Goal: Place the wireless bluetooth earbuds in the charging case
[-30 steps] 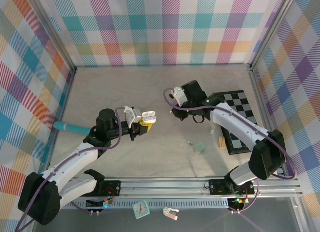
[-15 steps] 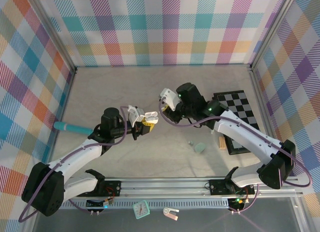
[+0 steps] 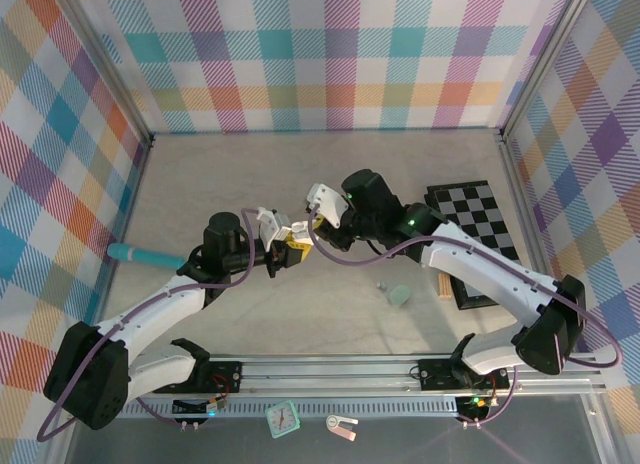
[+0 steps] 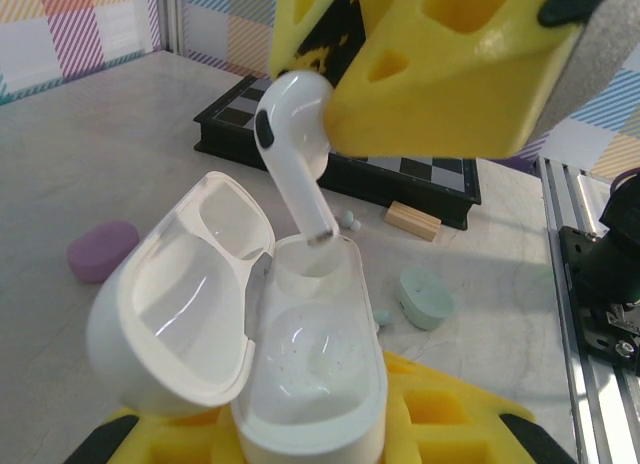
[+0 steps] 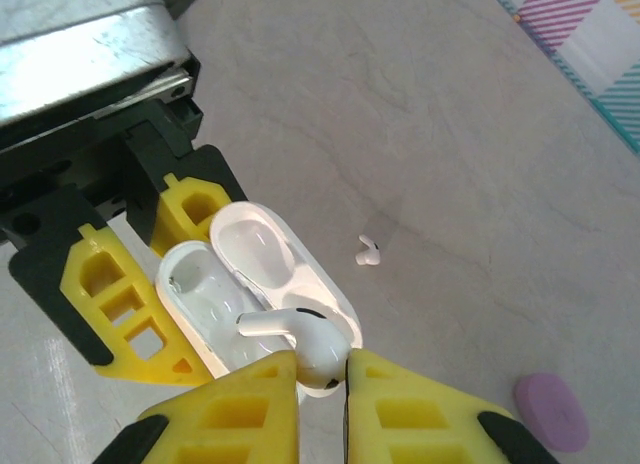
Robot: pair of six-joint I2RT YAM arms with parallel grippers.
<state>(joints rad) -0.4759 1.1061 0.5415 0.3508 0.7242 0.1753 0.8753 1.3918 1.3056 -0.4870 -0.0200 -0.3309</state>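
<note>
Left gripper point(image 3: 284, 242) gripped an open white plastic case point(image 4: 310, 384). Right gripper point(image 5: 321, 374) pinched a white earbud point(image 4: 295, 134), stem tip at its socket. Likely next: release it into the socket.

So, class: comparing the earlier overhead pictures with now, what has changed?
The right gripper swung left toward the left gripper, carrying the white earbud until its stem tip reaches a socket of the open charging case. Unchanged: left jaws shut on the case, right on the earbud; chessboard and green case unmoved.
</note>
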